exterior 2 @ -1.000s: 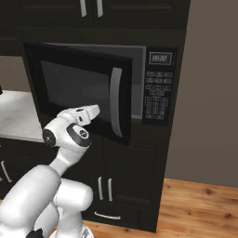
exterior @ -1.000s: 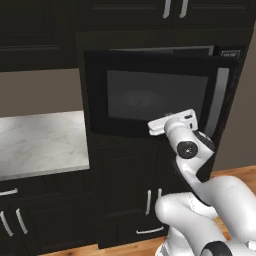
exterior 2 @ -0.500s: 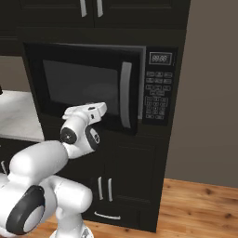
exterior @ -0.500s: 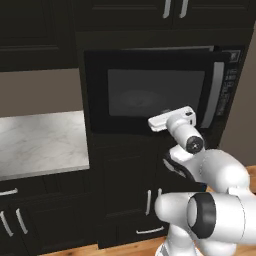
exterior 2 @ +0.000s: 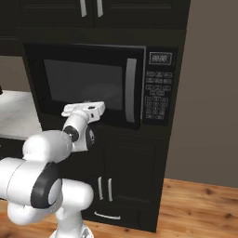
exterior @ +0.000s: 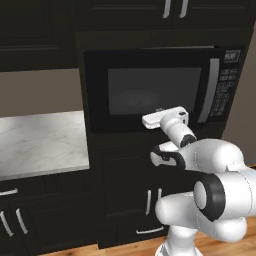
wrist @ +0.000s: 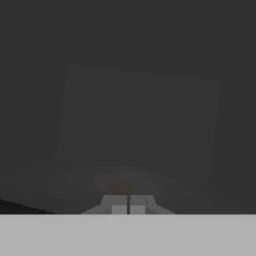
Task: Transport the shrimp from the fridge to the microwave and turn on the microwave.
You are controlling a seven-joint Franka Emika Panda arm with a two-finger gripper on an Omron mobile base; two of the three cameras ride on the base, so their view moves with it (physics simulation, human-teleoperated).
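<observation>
Matt black casing on the microwave (exterior 2: 88,86), and its door window (exterior: 154,91) reads as dark smoked glass with a faint sheen. The handle (exterior 2: 130,90) is brushed silver metal. The counter (exterior: 40,142) beside it is polished grey-veined marble. Cabinets (exterior 2: 125,181) are dark, satin-finished wood with small metal pulls. The floor (exterior 2: 195,209) shows warm, smooth wood planks.

marble counter (exterior: 40,142) at 9 o'clock of the microwave (exterior: 155,90), bare light grey-veined top over dark cabinets (exterior: 45,220); microwave built into dark cabinetry; turntable (wrist: 75,180) seen dimly through the door, faint orange shrimp (wrist: 118,187) on it; wood floor (exterior 2: 195,209) at 5 o'clock
</observation>
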